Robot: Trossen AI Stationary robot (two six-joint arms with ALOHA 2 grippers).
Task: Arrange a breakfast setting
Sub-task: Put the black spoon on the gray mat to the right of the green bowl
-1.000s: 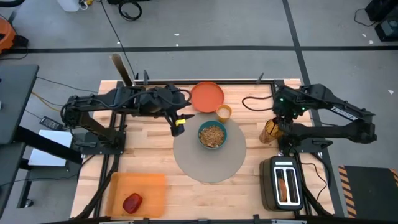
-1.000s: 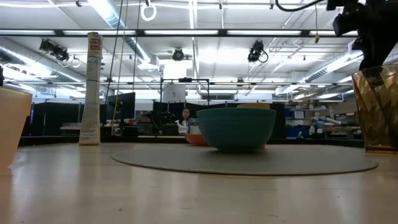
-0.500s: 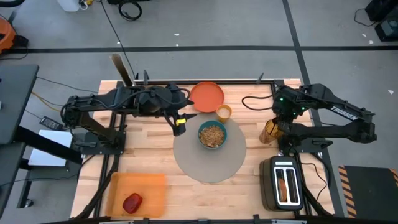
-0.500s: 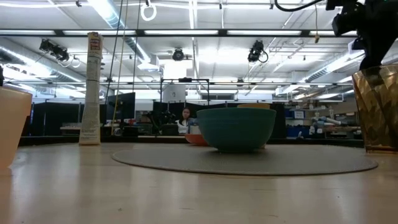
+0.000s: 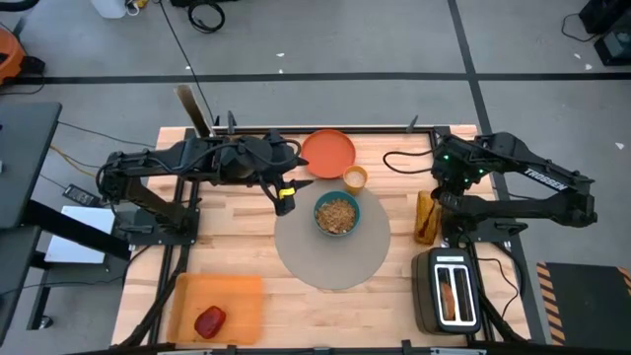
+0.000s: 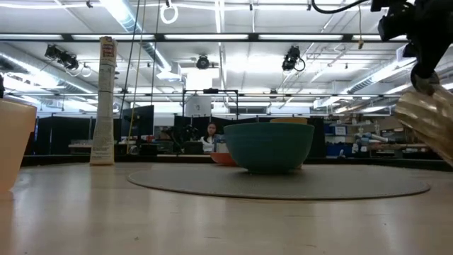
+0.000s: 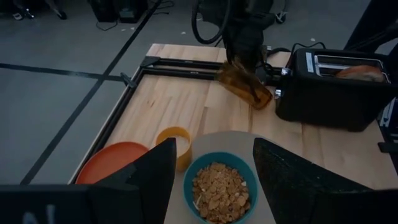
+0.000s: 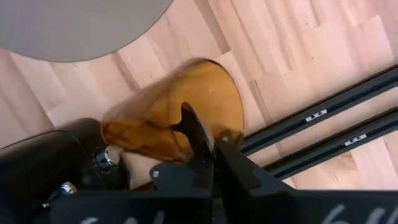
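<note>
Toast is the piece to think about next, I judge: the browned toast slice [image 5: 449,294] stands upright in a slot of the black-and-silver toaster [image 5: 426,284], lower right of the high view, not yet on the round orange plate [image 5: 327,153] at top centre. It should be light, stiff and crumbly, so a gentle pinch on its exposed top edge and a straight lift look safest; squeezing hard would break it.

The large round grey mat [image 5: 325,256] lies mid-bench with the teal bowl [image 5: 337,213] of cereal on its upper part and the small yellow cup [image 5: 355,177] just off the mat, between bowl and plate. The red apple [image 5: 209,320] rests on a flat orange board [image 5: 242,296] at lower left. It is round, smooth and heavier, and best taken across its widest part.

The right hand [image 8: 186,115] is clenched on the wall of a ribbed amber glass, right of the mat above the toaster. The glass [image 5: 426,217] leans steeply, held between its fingers.

The left hand [image 7: 214,149] hovers left of the bowl, fingers [image 7: 149,180] apart, nothing visible between them.
</note>
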